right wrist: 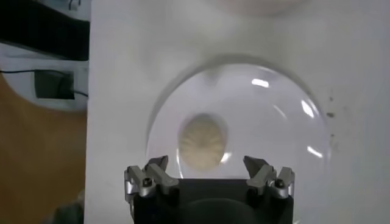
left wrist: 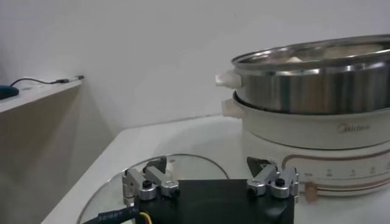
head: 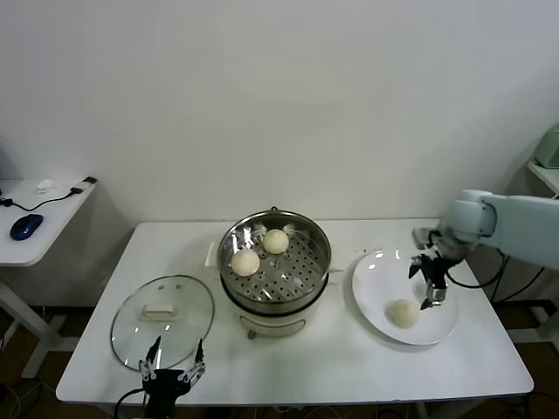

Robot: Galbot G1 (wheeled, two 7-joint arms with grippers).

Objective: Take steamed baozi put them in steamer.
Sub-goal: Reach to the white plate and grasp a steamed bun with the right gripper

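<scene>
White table (head: pixel 349 367) carries a shiny round steel steamer (head: pixel 274 262) mid-table holding two cream-white domed baozi (head: pixel 246 261); a third baozi (head: pixel 403 312) lies on the flat white plate (head: pixel 371 288) near the right edge, beneath the right end effector (head: pixel 430 284), fingers apart. Left end effector (head: pixel 172 371), fingers apart, idles at the front edge.

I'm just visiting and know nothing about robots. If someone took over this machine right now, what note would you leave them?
Right gripper: open, empty, poised above the white plate, just over the one baozi on the plate.
Left gripper: open, empty, held up at the table's front edge, beside the glass lid.
Steamer: uncovered at the table's middle, with two baozi on its perforated tray, one nearer the front and one nearer the back.
Done: two buns are in.
Left: grasp the plate's bun and place it in the steamer. No other bun is in sight.
</scene>
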